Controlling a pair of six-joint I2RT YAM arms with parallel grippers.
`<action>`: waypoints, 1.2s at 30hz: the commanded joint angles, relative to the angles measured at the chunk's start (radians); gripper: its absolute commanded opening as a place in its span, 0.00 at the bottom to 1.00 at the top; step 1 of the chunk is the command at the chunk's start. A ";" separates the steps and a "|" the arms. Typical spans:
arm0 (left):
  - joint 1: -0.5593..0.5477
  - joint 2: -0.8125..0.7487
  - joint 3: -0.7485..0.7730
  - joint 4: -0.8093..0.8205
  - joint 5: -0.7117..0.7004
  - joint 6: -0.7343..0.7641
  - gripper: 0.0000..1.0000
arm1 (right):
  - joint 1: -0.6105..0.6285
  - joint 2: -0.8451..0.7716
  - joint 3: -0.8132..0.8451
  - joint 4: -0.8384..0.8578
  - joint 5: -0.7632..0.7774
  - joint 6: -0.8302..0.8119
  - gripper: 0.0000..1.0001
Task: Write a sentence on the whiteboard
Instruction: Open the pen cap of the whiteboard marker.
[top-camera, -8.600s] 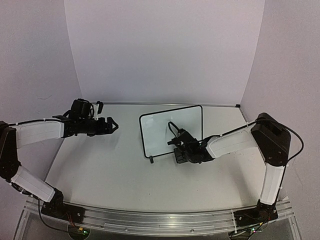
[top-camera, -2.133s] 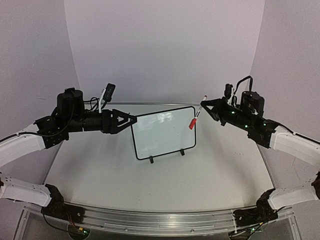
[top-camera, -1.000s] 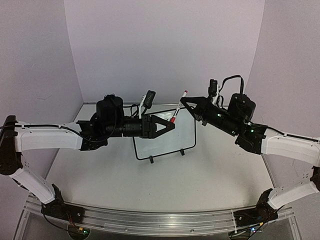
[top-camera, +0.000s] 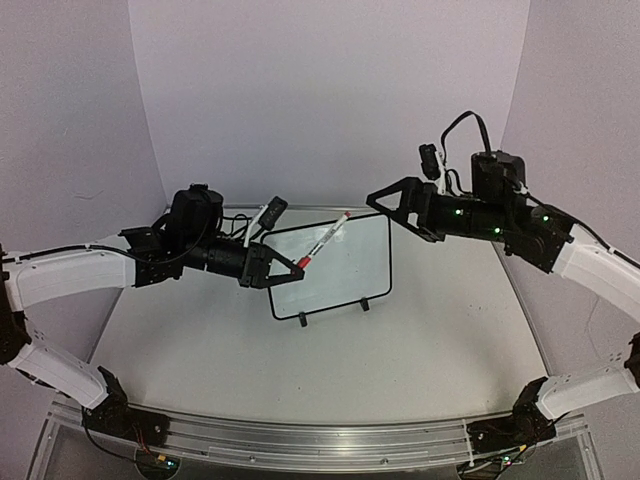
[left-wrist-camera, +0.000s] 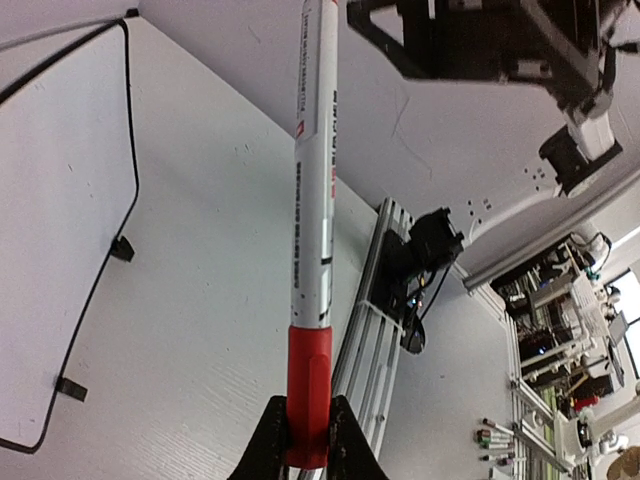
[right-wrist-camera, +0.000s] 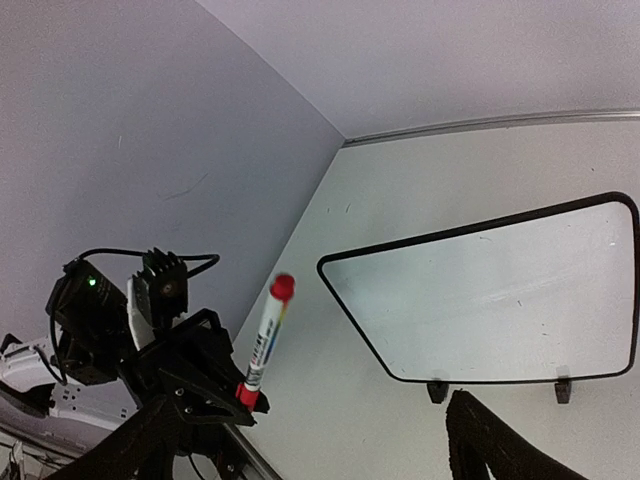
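Left end effector pinches marker by red end, clearest wrist-side.

You have one whiteboard, two clip feet, one marker and two grippers: left gripper and right gripper.

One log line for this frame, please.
left gripper: shut on marker, red end | right gripper: open, empty, raised | whiteboard: upright on feet, no writing visible | phase: pre-writing
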 joint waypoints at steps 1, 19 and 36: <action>-0.007 -0.035 0.093 -0.323 0.171 0.271 0.00 | -0.053 0.076 0.115 -0.254 -0.305 -0.124 0.89; -0.010 0.062 0.181 -0.572 0.291 0.453 0.00 | 0.035 0.301 0.170 -0.282 -0.662 -0.181 0.63; -0.010 0.077 0.193 -0.552 0.307 0.445 0.00 | 0.076 0.299 0.117 -0.150 -0.740 -0.125 0.33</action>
